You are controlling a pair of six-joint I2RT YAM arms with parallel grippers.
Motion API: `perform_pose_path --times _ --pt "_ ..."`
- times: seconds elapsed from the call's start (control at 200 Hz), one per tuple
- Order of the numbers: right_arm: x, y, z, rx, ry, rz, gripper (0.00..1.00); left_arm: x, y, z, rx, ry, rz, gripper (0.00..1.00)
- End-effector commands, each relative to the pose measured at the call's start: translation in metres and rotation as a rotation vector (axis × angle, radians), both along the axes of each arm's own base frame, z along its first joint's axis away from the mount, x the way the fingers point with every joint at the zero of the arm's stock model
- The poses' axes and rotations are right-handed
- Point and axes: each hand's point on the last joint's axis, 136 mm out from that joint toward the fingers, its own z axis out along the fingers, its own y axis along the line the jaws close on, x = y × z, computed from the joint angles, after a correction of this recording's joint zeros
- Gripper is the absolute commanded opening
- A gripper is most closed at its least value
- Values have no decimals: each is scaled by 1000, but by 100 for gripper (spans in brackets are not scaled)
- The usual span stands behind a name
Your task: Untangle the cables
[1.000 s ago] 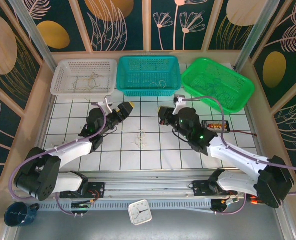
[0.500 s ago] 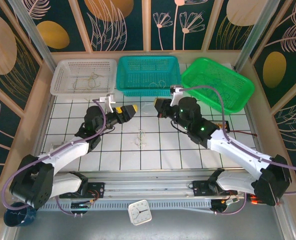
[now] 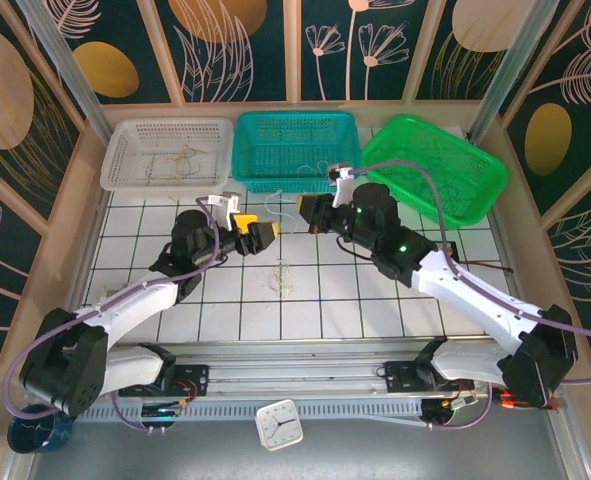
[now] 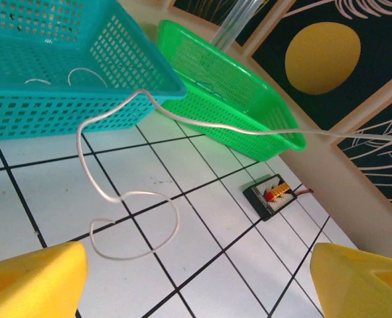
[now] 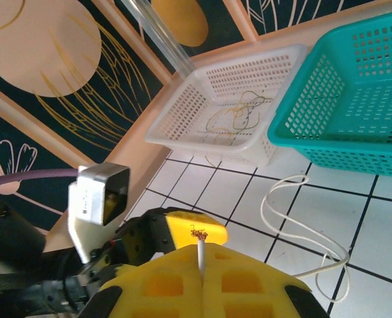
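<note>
Wire, whitish, hangs pinched at one end in my right gripper, running sideways and looping straight ahead of my nearer, wide-spread left gripper, just before the teal basket, other cables knotted on table below.

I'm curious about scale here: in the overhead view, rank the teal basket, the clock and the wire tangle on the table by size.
1. Teal basket, by far.
2. Clock.
3. Wire tangle, looks somewhat smaller, but the clock lies nearer the camera, so that is unsure.
</note>
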Motion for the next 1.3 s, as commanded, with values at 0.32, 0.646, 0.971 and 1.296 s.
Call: perform_pose_path --times 0.32,0.646,0.971,1.296 --pt "-17 7 50 102 -57 78 0 13 -10 11 -98 -10 -3 87" --pt "-23 9 72 153 -84 98 0 21 -14 14 -126 -7 2 87" --pt "-28 19 95 207 -103 153 0 29 -21 12 -167 10 -9 85" --pt "-29 22 124 240 -141 175 0 33 -34 11 -209 18 -36 58"
